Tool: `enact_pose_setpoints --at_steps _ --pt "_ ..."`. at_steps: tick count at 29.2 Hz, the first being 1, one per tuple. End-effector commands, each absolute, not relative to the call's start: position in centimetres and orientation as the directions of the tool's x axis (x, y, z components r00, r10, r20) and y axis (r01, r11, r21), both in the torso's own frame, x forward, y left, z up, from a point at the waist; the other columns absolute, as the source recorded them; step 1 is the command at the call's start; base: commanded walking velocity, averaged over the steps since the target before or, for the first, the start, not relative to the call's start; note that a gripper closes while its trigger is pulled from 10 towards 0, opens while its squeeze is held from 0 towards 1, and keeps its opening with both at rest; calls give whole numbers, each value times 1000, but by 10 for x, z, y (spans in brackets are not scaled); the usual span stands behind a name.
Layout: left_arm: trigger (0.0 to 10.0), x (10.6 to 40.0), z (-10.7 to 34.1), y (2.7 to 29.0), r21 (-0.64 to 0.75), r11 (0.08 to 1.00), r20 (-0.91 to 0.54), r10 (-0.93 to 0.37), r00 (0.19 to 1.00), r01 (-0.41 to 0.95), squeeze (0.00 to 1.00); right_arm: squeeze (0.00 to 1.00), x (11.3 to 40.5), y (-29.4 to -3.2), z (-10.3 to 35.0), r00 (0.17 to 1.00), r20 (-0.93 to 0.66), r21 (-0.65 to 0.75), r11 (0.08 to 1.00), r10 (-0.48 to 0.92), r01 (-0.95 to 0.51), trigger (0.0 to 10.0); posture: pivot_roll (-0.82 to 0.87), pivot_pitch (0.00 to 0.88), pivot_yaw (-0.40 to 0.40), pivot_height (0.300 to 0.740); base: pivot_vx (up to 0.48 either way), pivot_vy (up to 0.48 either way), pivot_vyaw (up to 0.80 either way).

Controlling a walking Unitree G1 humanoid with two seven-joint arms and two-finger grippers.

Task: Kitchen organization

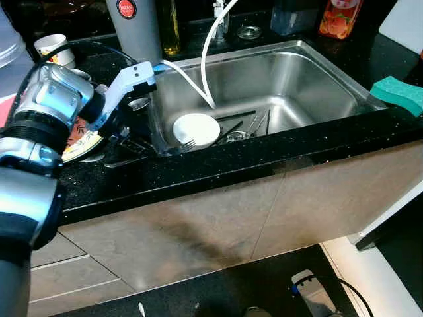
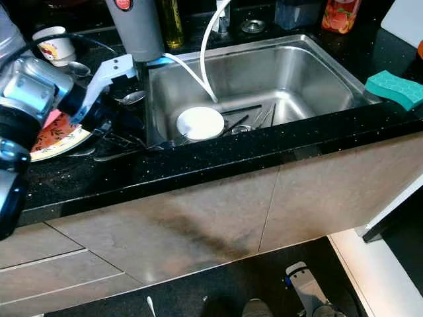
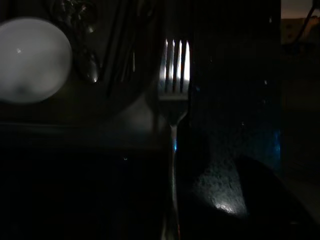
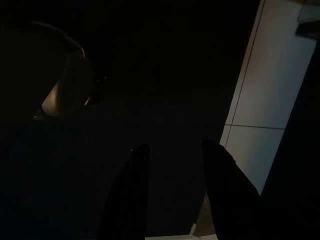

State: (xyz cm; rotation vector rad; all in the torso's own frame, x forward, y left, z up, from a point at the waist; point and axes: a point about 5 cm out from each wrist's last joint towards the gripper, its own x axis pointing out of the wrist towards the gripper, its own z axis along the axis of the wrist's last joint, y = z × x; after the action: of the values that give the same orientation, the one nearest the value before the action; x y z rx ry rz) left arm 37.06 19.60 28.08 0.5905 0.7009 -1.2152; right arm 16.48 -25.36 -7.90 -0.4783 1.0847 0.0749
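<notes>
While the left gripper [image 1: 135,142] hangs low over the black counter [image 1: 218,165] at the sink's [image 1: 317,72] left rim, its fingers open above a fork [image 3: 173,75] whose tines reach toward the white bowl [image 1: 195,129] in the basin, the right gripper [image 4: 172,165] hangs idle, fingers apart.

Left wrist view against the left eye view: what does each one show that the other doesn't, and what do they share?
The left wrist view alone gives a close look at the fork, its tines toward the sink, its handle running back toward the left gripper. The left eye view alone takes in the green sponge, the patterned plate, the cup and the white hose. Both share the white bowl, the fork, and loose cutlery in the sink.
</notes>
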Motion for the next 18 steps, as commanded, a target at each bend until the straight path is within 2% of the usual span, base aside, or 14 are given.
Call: enact_pose_setpoints --at_steps 1,3,4,11,18 --pt "10000 368 272 207 11 284 -780 -598 186 959 1000 0 161 -250 -82 460 -872 -329 895 -166 -300 10000 -35 74 98 740 0 0 0" --pt "10000 367 269 208 3 289 -788 -589 180 957 1000 0 161 -250 -82 460 -872 -329 895 -166 -300 10000 -35 74 98 740 0 0 0" --pt "10000 366 262 208 -11 289 -796 -582 166 957 0 0 161 -250 -82 461 -872 -330 895 -166 -302 10000 -36 75 99 740 0 0 0" --pt "10000 361 239 200 -59 275 -813 -571 114 960 0 0 161 -251 -81 464 -870 -334 894 -169 -300 10000 -42 77 96 740 0 0 0" --pt "10000 359 230 202 -34 269 -856 -505 111 963 0 0 161 -251 -81 465 -868 -338 893 -173 -298 10000 -45 84 95 740 0 0 0"
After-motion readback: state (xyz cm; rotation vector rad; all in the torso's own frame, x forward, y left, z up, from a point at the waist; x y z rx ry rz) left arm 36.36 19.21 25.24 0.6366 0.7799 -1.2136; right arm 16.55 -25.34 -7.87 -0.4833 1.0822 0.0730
